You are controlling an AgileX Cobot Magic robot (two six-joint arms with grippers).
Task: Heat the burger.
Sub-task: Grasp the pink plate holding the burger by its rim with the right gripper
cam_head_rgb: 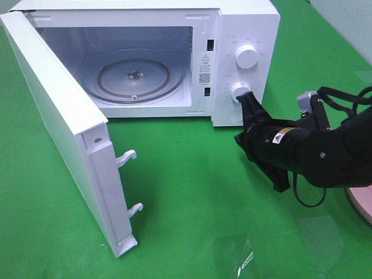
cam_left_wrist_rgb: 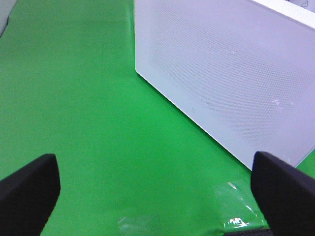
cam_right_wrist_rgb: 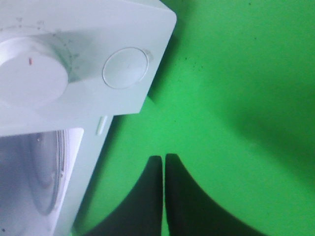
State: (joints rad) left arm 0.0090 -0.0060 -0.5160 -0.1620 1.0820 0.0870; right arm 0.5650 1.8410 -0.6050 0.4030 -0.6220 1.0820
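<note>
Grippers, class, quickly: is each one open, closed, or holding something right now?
Left gripper: open, holding nothing.
Right gripper: closed, fingers pressed together, holding nothing.

A glossy bright green covering spreads across the tabletop.

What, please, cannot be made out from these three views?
- The burger: it appears in no view. The pink plate is cut off by the exterior view's right edge.
- Left gripper: it lies outside the exterior view, and its wrist view shows only the fingertips.
- Microwave dial markings: too small to read in the exterior view.
</note>
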